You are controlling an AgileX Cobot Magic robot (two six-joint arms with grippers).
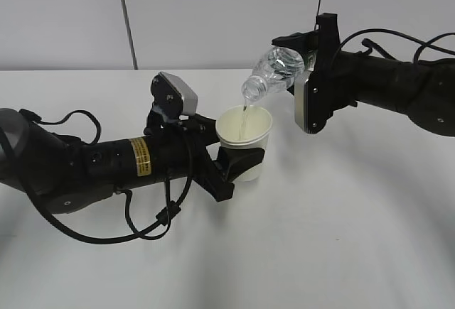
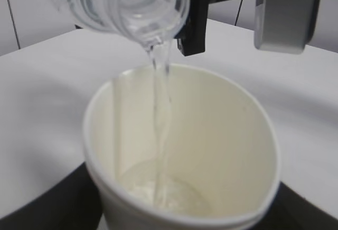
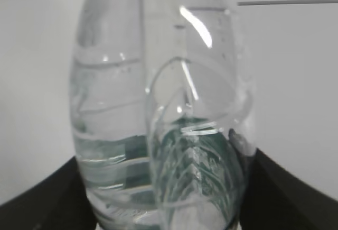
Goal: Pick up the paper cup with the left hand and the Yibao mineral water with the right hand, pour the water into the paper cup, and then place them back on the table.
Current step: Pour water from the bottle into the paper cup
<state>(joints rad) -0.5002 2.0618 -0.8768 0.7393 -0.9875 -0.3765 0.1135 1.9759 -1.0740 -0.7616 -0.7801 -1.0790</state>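
My left gripper (image 1: pixel 238 163) is shut on the white paper cup (image 1: pixel 245 142) and holds it upright just above the table (image 1: pixel 341 238). My right gripper (image 1: pixel 302 64) is shut on the clear Yibao bottle (image 1: pixel 274 71), tilted with its open mouth down over the cup's rim. A thin stream of water falls into the cup. In the left wrist view the cup (image 2: pixel 211 135) fills the frame with a little water at its bottom, the bottle's mouth (image 2: pixel 142 2) above it. In the right wrist view the bottle (image 3: pixel 163 124) fills the frame, a dark green tint seen through it.
The white table stretches all round the two arms. A grey wall with a dark vertical seam (image 1: pixel 126 18) stands behind. A loose black cable (image 1: pixel 142 217) hangs under the left arm.
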